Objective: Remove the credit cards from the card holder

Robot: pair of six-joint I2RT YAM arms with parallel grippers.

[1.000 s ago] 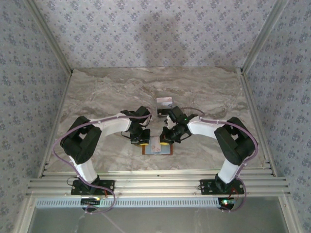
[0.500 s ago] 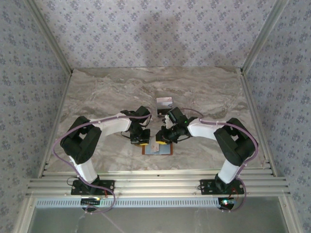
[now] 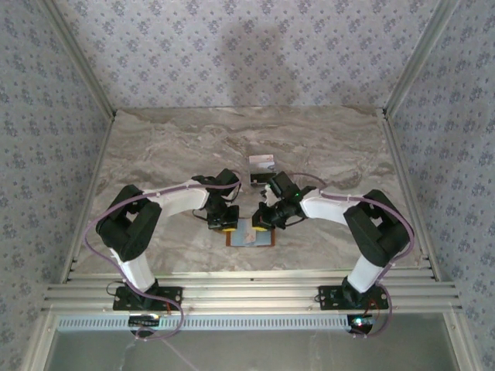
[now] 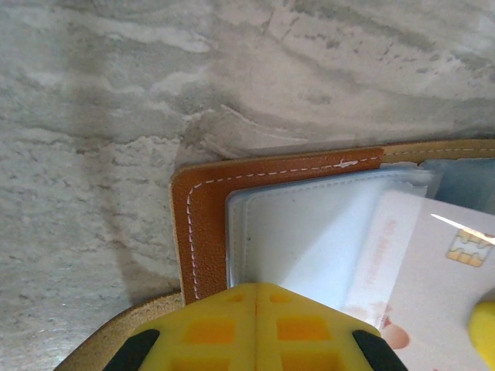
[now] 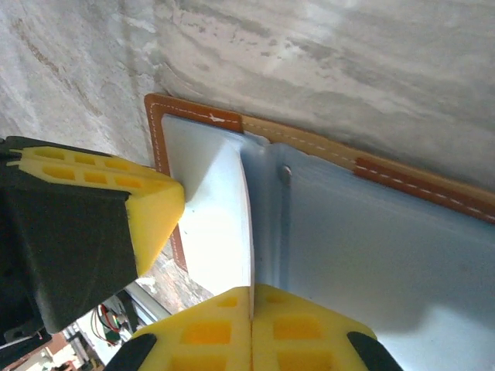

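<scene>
The brown card holder (image 3: pixel 249 236) lies open on the table between both arms, its stitched edge (image 4: pixel 197 224) and grey-blue inside (image 5: pixel 371 255) showing in the wrist views. My left gripper (image 4: pixel 257 286) is shut, its tip pressing down on the left inner panel (image 4: pixel 309 232). My right gripper (image 5: pixel 252 290) is shut on the edge of a pale credit card (image 5: pixel 216 224), which stands tilted up from the holder. The same card, with its chip (image 4: pixel 464 249), slants out of the pocket in the left wrist view. From above, the left gripper (image 3: pixel 227 225) and right gripper (image 3: pixel 264 221) nearly touch.
Another pale card (image 3: pixel 261 161) lies on the marble table behind the holder, with a dark flat piece (image 3: pixel 260 177) just in front of it. Metal rails (image 3: pixel 247 294) run along the near edge. Patterned walls close in the back and sides.
The right gripper has shifted slightly over the holder and its wrist has swung a little to the right. The left arm has not moved.
</scene>
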